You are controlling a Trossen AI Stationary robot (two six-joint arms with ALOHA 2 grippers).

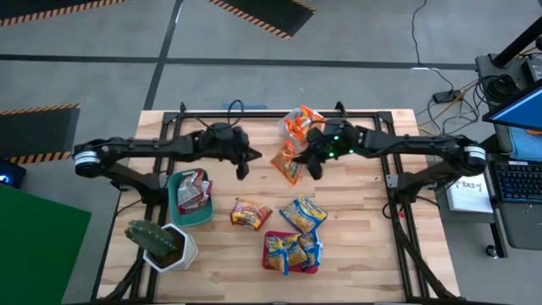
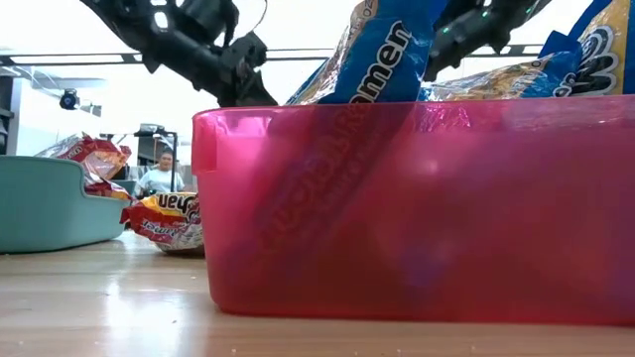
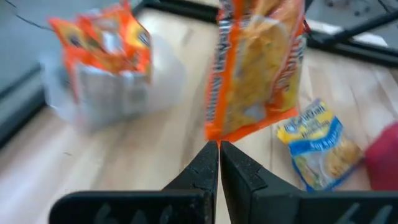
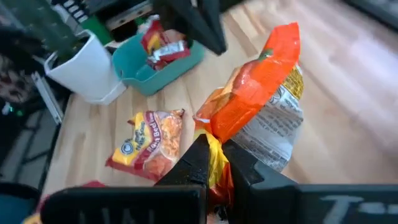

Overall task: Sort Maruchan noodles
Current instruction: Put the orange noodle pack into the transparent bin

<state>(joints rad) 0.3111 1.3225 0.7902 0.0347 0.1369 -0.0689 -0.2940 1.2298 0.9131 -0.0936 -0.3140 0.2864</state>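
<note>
Teal bin sits on the bench's left side. Just right of it, the left gripper hovers closed and empty. Farther right, the right gripper pinches an orange noodle packet above the bench, beside the clear bin.

Likely a robotics lab or workshop: grey concrete floor with hazard-striped mats, cables, a laptop desk beside the wooden table, a person seated behind.
</note>
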